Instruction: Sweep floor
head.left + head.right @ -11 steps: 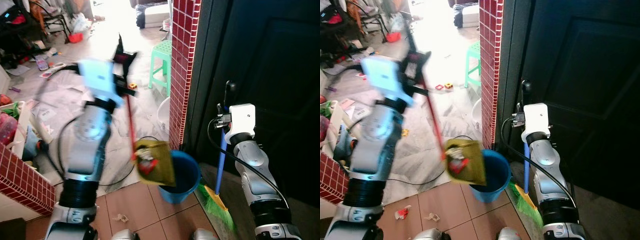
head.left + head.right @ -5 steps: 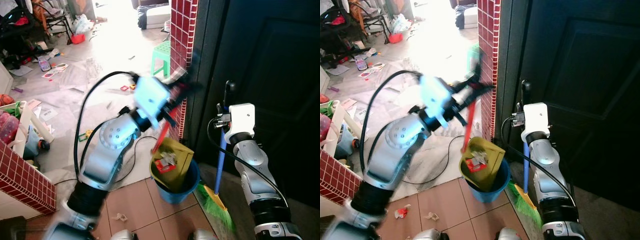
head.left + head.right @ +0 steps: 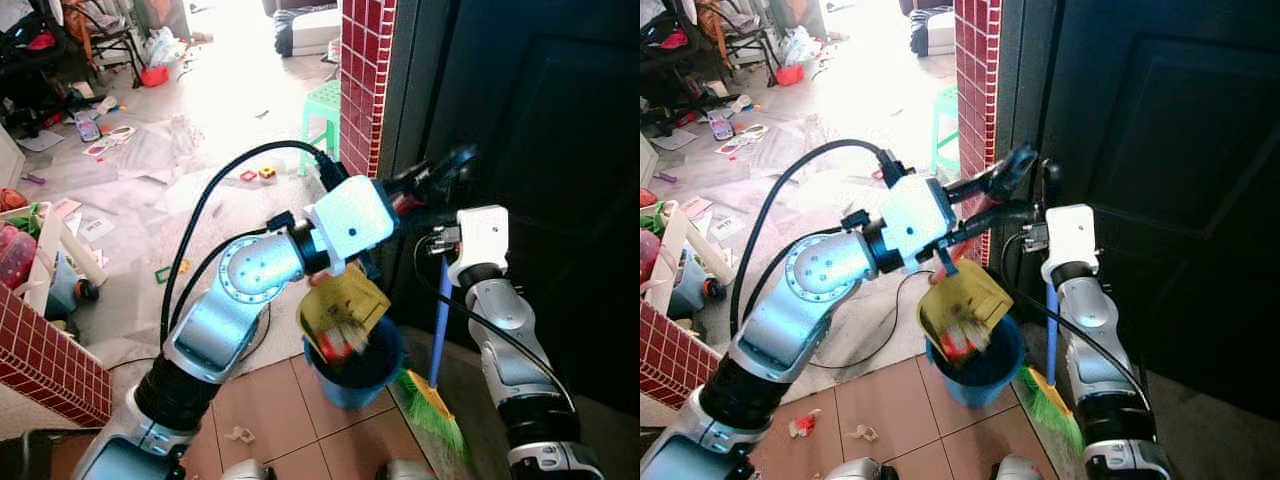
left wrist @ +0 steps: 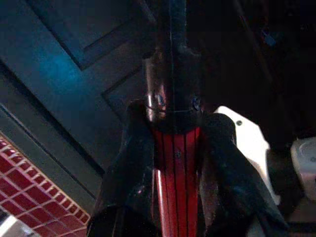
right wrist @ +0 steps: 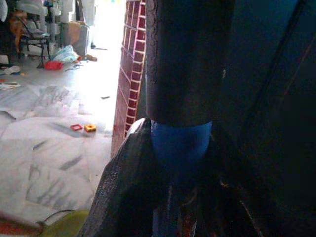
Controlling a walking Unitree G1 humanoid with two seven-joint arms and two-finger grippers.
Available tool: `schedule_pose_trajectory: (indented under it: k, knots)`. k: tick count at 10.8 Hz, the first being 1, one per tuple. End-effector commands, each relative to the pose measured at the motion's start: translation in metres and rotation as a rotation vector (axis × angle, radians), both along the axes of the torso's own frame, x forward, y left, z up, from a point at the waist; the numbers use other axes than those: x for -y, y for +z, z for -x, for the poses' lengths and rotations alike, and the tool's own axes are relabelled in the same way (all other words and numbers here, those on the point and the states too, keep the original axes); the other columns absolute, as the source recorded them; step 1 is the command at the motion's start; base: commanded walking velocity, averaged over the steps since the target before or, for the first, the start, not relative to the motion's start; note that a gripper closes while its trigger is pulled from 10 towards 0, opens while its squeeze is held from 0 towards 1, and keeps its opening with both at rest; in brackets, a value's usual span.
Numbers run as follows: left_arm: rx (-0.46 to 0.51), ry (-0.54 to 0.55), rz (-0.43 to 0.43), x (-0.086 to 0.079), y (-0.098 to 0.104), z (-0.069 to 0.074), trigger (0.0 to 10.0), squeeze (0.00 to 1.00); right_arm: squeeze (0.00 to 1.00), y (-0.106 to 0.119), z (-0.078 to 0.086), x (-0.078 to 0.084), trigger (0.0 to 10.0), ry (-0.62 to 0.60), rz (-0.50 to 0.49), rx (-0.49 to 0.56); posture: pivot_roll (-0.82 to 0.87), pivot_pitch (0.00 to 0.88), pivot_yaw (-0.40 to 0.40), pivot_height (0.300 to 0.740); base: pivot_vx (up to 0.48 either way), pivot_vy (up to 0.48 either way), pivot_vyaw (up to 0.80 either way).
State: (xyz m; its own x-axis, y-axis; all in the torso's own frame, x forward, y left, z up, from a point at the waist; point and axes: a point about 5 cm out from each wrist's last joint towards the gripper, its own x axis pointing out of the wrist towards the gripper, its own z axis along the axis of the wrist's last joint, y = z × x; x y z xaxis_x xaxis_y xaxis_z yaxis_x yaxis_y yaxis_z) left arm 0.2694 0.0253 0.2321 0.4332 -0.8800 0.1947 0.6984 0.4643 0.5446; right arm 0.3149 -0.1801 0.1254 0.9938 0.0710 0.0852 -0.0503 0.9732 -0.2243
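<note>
At about nine o'clock in the head view the marble floor (image 3: pixel 150 190) is strewn with paper and small toys, and a scrap of litter (image 3: pixel 238 435) lies on the tiles at seven o'clock, so sweeping is far from finished.

Toward the middle, the left gripper (image 3: pixel 992 195) is clenched on the red handle (image 4: pixel 177 197) of the yellow dustpan (image 3: pixel 342 305); the wrist view shows both black fingers (image 4: pixel 123 173) pressed against the ribbed red shaft. A second ago this arm held the handle high at eleven o'clock with the pan hanging level beside the bucket. Since then it has swung across to one o'clock, and the pan now tips steeply, mouth down, directly over the blue bucket (image 3: pixel 352 372). Red and white litter (image 3: pixel 338 342) is blurred at the pan's lower lip, seemingly sliding into the bucket. I judge this to be the emptying step: one load of rubbish is being disposed of, after which the pan should be free for another pass.

At three o'clock the right gripper (image 3: pixel 448 238) grasps the blue broom (image 3: pixel 440 330) just below its black grip, upright, unmoved over the last second, with green bristles (image 3: pixel 432 408) resting on the floor just beside the bucket.
</note>
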Motion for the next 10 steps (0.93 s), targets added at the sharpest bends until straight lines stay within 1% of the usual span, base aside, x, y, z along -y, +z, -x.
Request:
schedule_pose_trajectory:
  k: [1, 2, 3, 4, 5, 6, 8, 9, 10]
  knots:
    - [0.156, 0.047, 0.068, -0.005, 0.03, -0.001, 10.0, 0.0, 0.0, 0.01, -0.004, -0.004, 10.0, 0.018, 0.006, 0.043, -0.09, 0.0, 0.058, 0.74, 0.0, 0.0, 0.0]
    - [0.138, 0.052, 0.069, -0.005, 0.028, -0.002, 10.0, 0.0, 0.0, 0.01, -0.005, -0.004, 10.0, 0.018, 0.007, 0.042, -0.09, 0.0, 0.058, 0.74, 0.0, 0.0, 0.0]
    - [0.127, 0.064, 0.101, -0.006, 0.028, -0.003, 10.0, 0.0, 0.0, 0.009, -0.005, -0.004, 10.0, 0.018, 0.007, 0.042, -0.1, 0.0, 0.058, 0.74, 0.0, 0.0, 0.0]
    - [0.166, 0.098, 0.117, -0.007, 0.031, -0.004, 10.0, 0.0, 0.0, 0.01, -0.005, -0.004, 10.0, 0.018, 0.008, 0.044, -0.1, 0.0, 0.058, 0.74, 0.0, 0.0, 0.0]
    - [0.178, 0.194, 0.251, -0.019, 0.048, -0.013, 10.0, 0.0, 0.0, 0.009, -0.004, -0.004, 10.0, 0.019, 0.009, 0.042, -0.1, 0.0, 0.058, 0.74, 0.0, 0.0, 0.0]
    - [0.186, 0.24, 0.32, -0.029, 0.06, -0.017, 10.0, 0.0, 0.0, 0.009, -0.005, -0.004, 10.0, 0.021, 0.009, 0.04, -0.09, 0.0, 0.056, 0.74, 0.0, 0.0, 0.0]
    - [0.214, 0.343, 0.429, -0.05, 0.08, -0.026, 10.0, 0.0, 0.0, 0.007, -0.005, -0.006, 10.0, 0.027, 0.008, 0.037, -0.09, 0.0, 0.054, 0.74, 0.0, 0.0, 0.0]
    - [0.223, 0.425, 0.523, -0.068, 0.093, -0.031, 10.0, 0.0, 0.0, 0.007, -0.006, -0.007, 10.0, 0.034, 0.006, 0.035, -0.08, 0.0, 0.052, 0.74, 0.0, 0.0, 0.0]
    - [0.255, 0.548, 0.545, -0.09, 0.097, -0.038, 10.0, 0.0, 0.0, 0.006, -0.006, -0.008, 10.0, 0.037, 0.006, 0.032, -0.08, 0.0, 0.05, 0.74, 0.0, 0.0, 0.0]
